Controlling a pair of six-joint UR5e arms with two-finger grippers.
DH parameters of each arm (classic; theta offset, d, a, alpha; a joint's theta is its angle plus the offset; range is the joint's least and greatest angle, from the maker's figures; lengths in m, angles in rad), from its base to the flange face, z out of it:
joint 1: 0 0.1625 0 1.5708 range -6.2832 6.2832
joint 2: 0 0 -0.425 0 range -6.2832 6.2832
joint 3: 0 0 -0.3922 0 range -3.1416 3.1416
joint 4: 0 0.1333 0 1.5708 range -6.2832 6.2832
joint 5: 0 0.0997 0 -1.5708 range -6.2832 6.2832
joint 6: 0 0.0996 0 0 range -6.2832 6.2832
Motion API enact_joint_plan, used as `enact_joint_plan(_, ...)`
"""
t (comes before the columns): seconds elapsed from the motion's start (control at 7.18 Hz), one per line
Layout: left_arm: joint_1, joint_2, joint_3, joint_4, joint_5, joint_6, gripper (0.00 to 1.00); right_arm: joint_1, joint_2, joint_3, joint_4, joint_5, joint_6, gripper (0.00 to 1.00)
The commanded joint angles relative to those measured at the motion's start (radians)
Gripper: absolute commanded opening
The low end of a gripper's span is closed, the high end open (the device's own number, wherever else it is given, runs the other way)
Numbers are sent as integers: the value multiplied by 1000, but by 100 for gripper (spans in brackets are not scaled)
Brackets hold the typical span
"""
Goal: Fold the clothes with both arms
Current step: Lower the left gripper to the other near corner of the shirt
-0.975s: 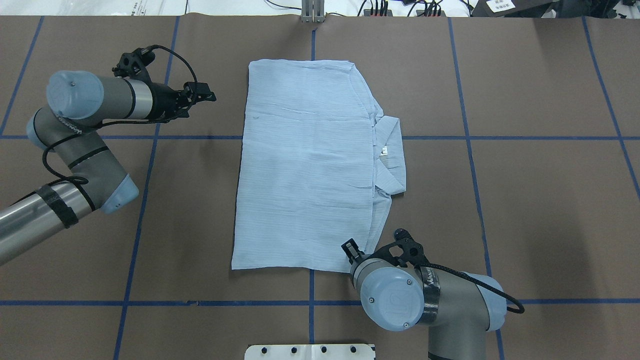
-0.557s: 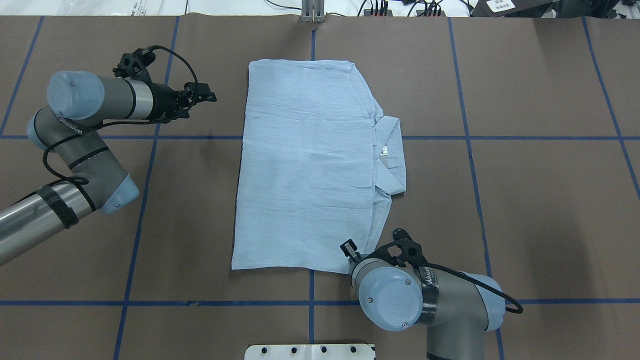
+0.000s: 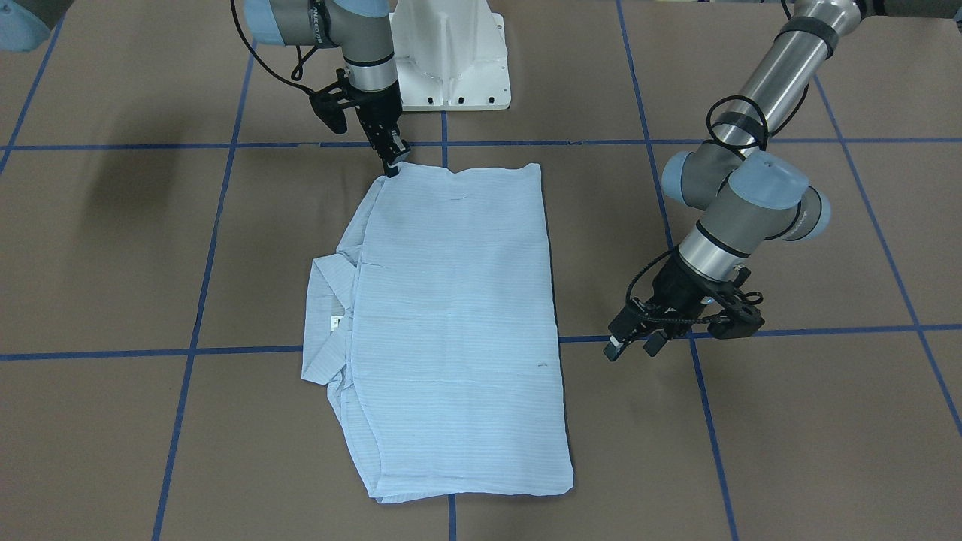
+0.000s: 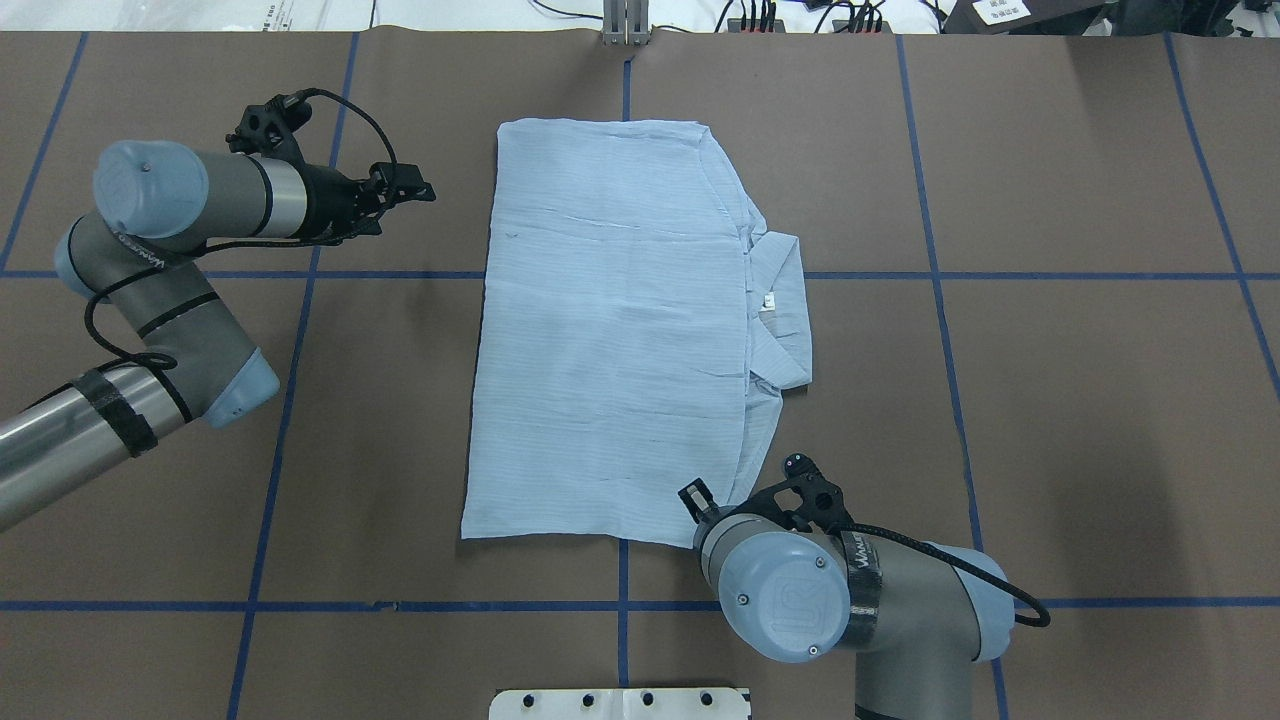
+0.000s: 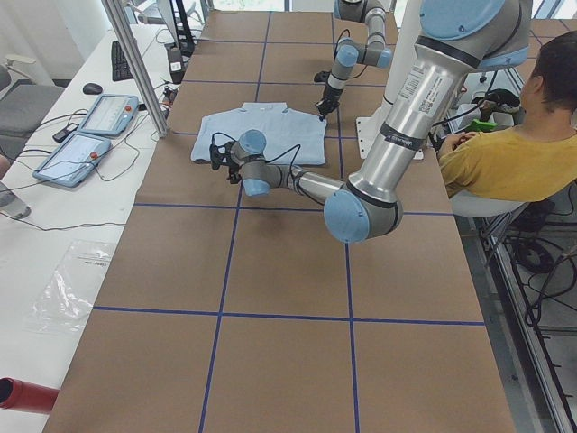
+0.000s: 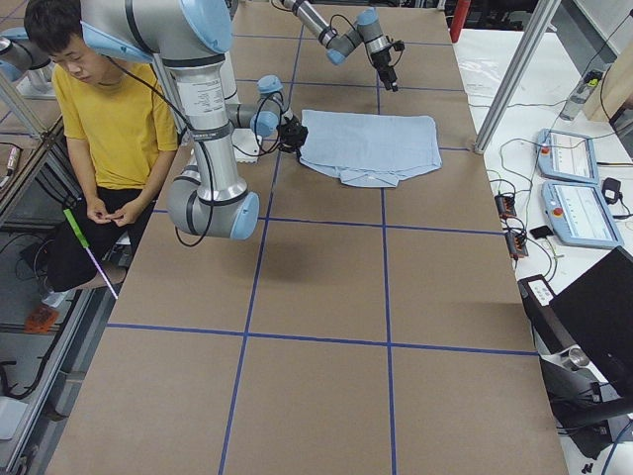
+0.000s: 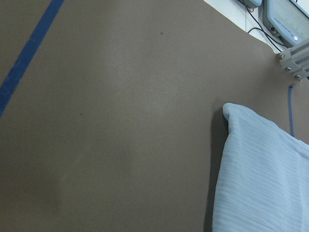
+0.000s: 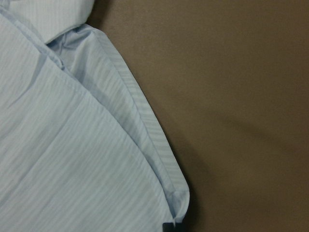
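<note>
The light blue striped shirt (image 4: 610, 330) lies folded into a flat rectangle at the table's middle, collar and white neck label (image 4: 768, 300) on the overhead view's right side. It also shows in the front view (image 3: 451, 323). My right gripper (image 4: 693, 497) is at the shirt's near right corner, jaws narrow and pinched on that corner in the front view (image 3: 391, 167). The right wrist view shows the corner (image 8: 177, 198) slightly curled at the finger. My left gripper (image 4: 415, 188) hovers open and empty left of the shirt, apart from it (image 3: 633, 346). The left wrist view shows the shirt's far left corner (image 7: 260, 179).
The brown table cover (image 4: 1050, 400) carries a grid of blue tape lines. The white pedestal base (image 3: 451, 60) stands at the robot's edge. A metal post (image 4: 625, 25) stands at the far edge. A seated person in yellow (image 6: 109, 109) is beside the robot, and teach pendants (image 5: 90, 126) lie off the table.
My right gripper has closed on the shirt's near right corner. The left arm and the shirt have hardly moved.
</note>
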State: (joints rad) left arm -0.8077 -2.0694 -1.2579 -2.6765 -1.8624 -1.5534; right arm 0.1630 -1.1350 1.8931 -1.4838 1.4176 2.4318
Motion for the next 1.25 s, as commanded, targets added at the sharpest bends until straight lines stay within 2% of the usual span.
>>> enact_joint_plan(0.0, 63, 82, -137, 4, 8, -113, 100, 3, -15, 56, -12, 3, -2, 0)
enact_joint_plan(0.14, 127, 185, -296, 10, 9, -172, 100, 3, -20, 69, -15, 3, 0, 0)
enact_joint_plan(0.28, 216, 269, -410, 10, 41, -224, 100, 1, -26, 70, -15, 3, 0, 0)
enact_joint_plan(0.42, 328, 291, -475, 10, 155, -279, 100, 1, -28, 72, -15, 4, -2, 0)
enact_joint_plan(0.56, 434, 329, -527, 20, 261, -419, 100, 0, -28, 72, -15, 4, -2, 0)
enact_joint_plan(0.7, 487, 369, -572, 30, 293, -485, 100, -2, -28, 70, -15, 4, -2, 0)
enact_joint_plan(0.84, 523, 382, -604, 115, 304, -569, 100, 0, -29, 70, -15, 4, -2, 0)
enact_joint_plan(1.11, 567, 376, -600, 194, 346, -577, 100, -3, -29, 69, -15, 4, -2, 0)
